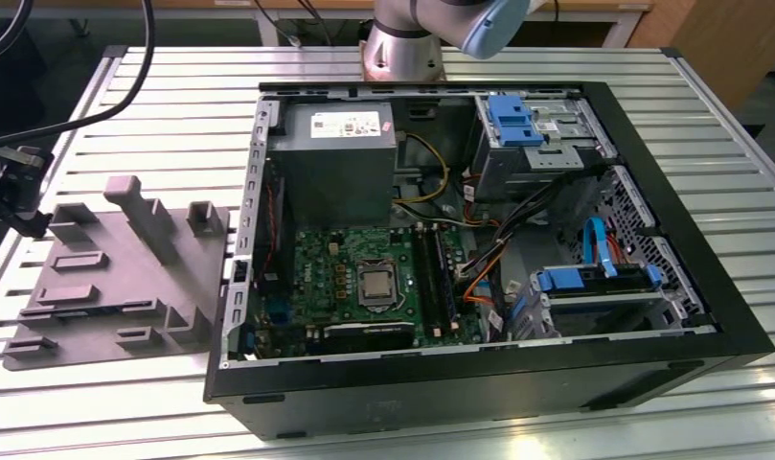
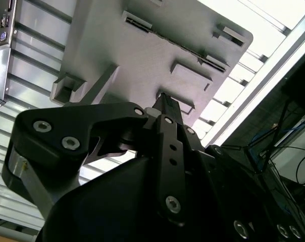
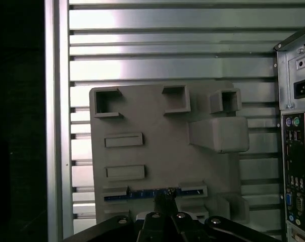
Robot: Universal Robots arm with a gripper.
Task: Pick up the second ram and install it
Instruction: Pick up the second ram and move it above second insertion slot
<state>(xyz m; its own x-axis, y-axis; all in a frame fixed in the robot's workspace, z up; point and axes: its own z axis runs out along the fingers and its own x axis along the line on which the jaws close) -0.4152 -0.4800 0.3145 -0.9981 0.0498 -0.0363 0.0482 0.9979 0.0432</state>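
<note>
The second ram [image 3: 137, 193] stands on edge in its holder on the grey fixture plate [image 3: 157, 116], which lies on the slatted desk [image 3: 167, 45] beside the computer case [image 1: 490, 383]. The end effector [image 3: 165, 198] lines up over the stick's middle, seemingly clear of it; it is closed, with nothing in it. The likely risk is a skewed or off-centre descent, which would strike the holder's 2 grey ends or grip the board tilted. The first wrist view gives that alignment from above. The exterior view gives the motherboard's black slot rails [image 1: 435, 273], crowded by loose cables [image 1: 490, 264].
</note>
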